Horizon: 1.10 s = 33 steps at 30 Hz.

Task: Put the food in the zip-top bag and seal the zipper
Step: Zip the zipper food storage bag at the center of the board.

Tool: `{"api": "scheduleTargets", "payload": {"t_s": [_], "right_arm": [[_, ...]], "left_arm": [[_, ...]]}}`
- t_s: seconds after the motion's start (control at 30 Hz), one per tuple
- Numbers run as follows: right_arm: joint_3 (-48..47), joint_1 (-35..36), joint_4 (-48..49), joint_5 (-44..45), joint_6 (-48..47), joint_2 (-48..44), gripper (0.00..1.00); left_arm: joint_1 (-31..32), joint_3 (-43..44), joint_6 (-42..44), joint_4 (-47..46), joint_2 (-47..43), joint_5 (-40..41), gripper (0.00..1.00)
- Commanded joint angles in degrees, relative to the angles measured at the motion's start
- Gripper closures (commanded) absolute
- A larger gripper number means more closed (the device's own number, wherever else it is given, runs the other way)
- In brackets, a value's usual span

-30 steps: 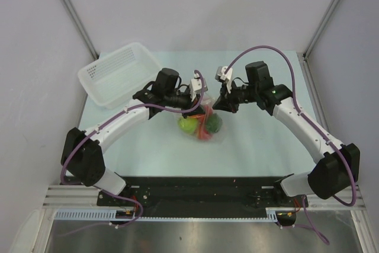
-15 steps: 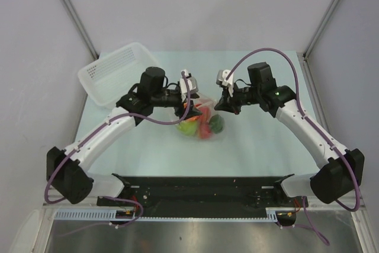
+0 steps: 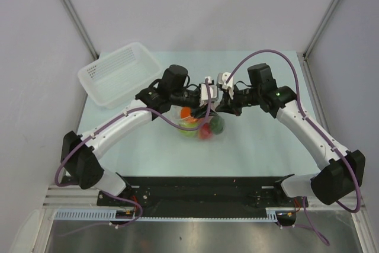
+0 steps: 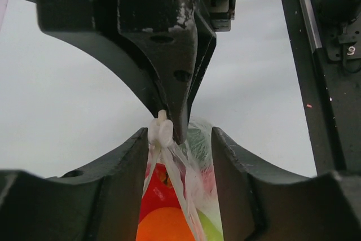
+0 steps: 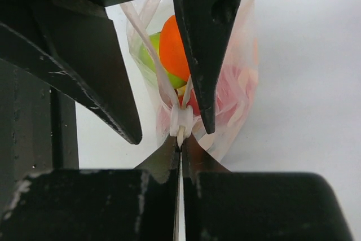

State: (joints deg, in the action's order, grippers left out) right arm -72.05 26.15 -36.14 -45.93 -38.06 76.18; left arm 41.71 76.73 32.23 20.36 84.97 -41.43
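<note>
here, the zip-top bag (image 3: 204, 124) stands right of the white basket (image 3: 118, 75), well apart from it, with the food (image 5: 175, 46) inside. right gripper (image 5: 180, 149), on the bag's side away from the basket: jaws closed, pinching the zipper (image 5: 180, 123). left gripper (image 4: 180, 135), on the basket side: jaws parted, straddling the bag's bunched top, not clamped on it.

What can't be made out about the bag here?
- Seal along the zipper: top view, left gripper and right gripper cover it; wrist views show only the end the right gripper pinches.
- Count of food in the bag: pieces overlap behind crinkled plastic, every view.
- The bag's bottom: left wrist view, cut by the lower edge.
</note>
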Motion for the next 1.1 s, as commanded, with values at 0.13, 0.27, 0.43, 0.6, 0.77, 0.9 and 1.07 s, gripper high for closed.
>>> {"api": "scheduleTargets", "payload": {"t_s": [0.13,0.27,0.43,0.6,0.77,0.9,1.07], "right_arm": [[-0.4,0.2,0.5,-1.4,-1.4,-2.4,1.00],[-0.1,0.2,0.5,-1.4,-1.7,-2.2,1.00],[0.1,0.1,0.7,-1.5,-1.8,-2.4,1.00],[0.3,0.0,0.6,-1.4,-1.8,-2.6,1.00],[0.5,-0.6,0.4,-1.4,-1.8,-3.2,1.00],[0.9,-1.5,0.2,-1.5,-1.9,-3.8,1.00],[1.5,-2.4,-0.5,-1.9,-2.8,-4.6,1.00]], "left_arm": [[0.5,3.1,2.5,-0.3,-0.4,-0.6,0.58],[0.5,3.0,1.1,-1.7,-0.9,-0.5,0.58],[0.5,3.3,0.5,-2.0,-0.5,-0.9,0.66],[0.5,3.3,-0.3,-2.5,-0.7,-0.8,0.75],[0.3,3.0,-0.3,-2.5,-0.4,0.7,0.82],[-0.7,1.3,1.7,-1.2,-0.6,2.1,0.83],[-2.2,0.4,2.3,-0.3,-0.4,3.2,0.83]]}}
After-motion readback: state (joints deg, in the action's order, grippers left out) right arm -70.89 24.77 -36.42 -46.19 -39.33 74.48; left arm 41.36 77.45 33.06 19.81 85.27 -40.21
